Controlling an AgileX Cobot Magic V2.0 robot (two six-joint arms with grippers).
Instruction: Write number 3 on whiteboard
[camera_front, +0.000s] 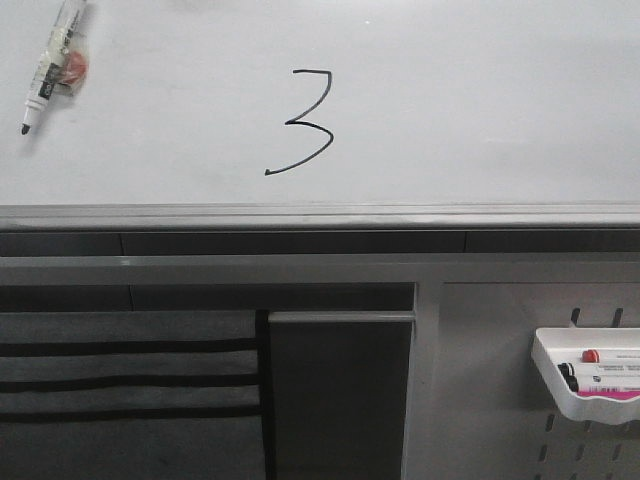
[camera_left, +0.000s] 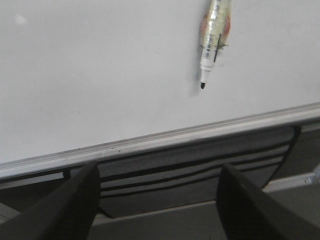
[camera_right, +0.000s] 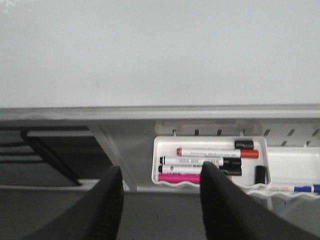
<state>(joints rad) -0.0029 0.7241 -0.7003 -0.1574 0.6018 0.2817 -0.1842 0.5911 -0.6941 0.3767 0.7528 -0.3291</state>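
Note:
A thin black number 3 (camera_front: 303, 122) is drawn on the white whiteboard (camera_front: 480, 110), near its middle. An uncapped black marker (camera_front: 50, 68) wrapped in clear plastic lies on the board at the far left; it also shows in the left wrist view (camera_left: 214, 37). The whiteboard fills the upper part of both wrist views (camera_left: 100, 75) (camera_right: 160, 50). My left gripper (camera_left: 157, 187) is open and empty, back from the board's grey edge rail (camera_left: 150, 142). My right gripper (camera_right: 160, 195) is open and empty, also back from the rail. Neither gripper shows in the front view.
A white tray (camera_front: 555, 385) with several markers hangs on a grey perforated panel at the lower right; it also shows in the right wrist view (camera_right: 156, 170). Dark grey shelving (camera_front: 130, 390) sits below the board's rail.

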